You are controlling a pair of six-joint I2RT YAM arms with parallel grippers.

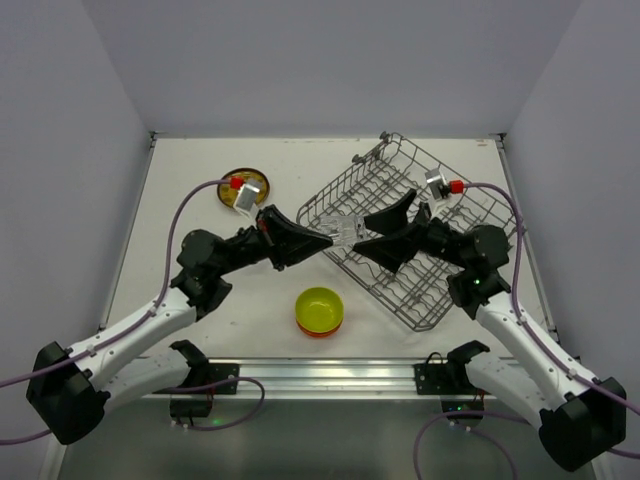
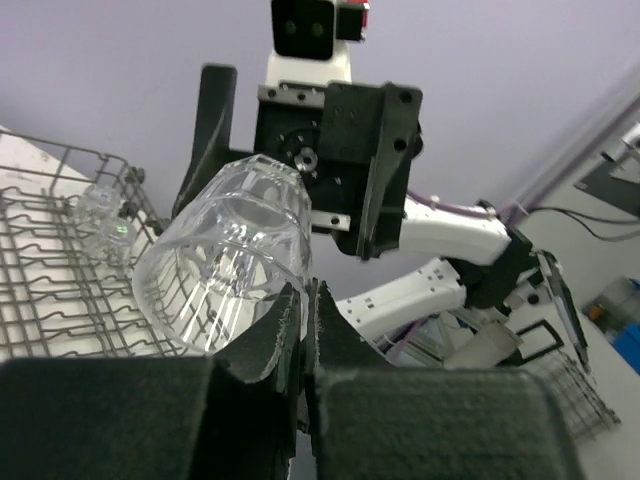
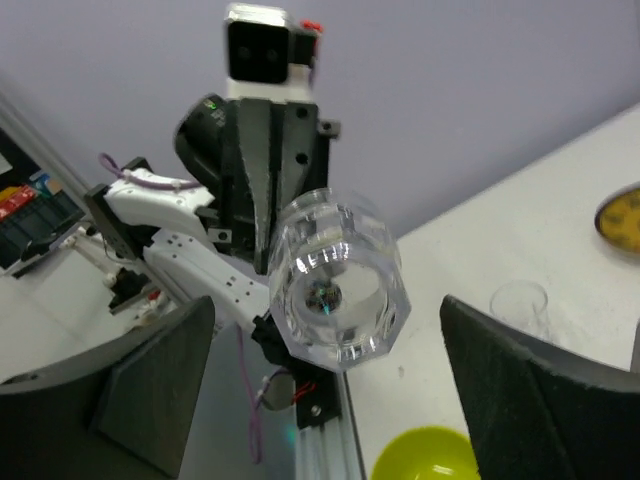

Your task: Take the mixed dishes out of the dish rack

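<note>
My left gripper [image 1: 322, 239] is shut on the rim of a small clear glass [image 1: 345, 229] and holds it in the air at the dish rack's [image 1: 432, 282] left edge. In the left wrist view the fingertips [image 2: 287, 305] pinch the wall of the glass [image 2: 225, 268]. My right gripper [image 1: 368, 236] is open and faces the glass from the right. In the right wrist view the glass's base [image 3: 335, 290] sits between the wide-open fingers [image 3: 150, 385], apart from both. Another clear glass [image 2: 103, 212] stands in the rack [image 2: 60, 290].
A yellow-green bowl [image 1: 320, 307] sits in an orange bowl [image 1: 322, 329] on the table near the front. A brown-and-yellow plate [image 1: 243, 189] lies at the back left. A faint clear glass [image 3: 518, 299] stands on the table left of the rack.
</note>
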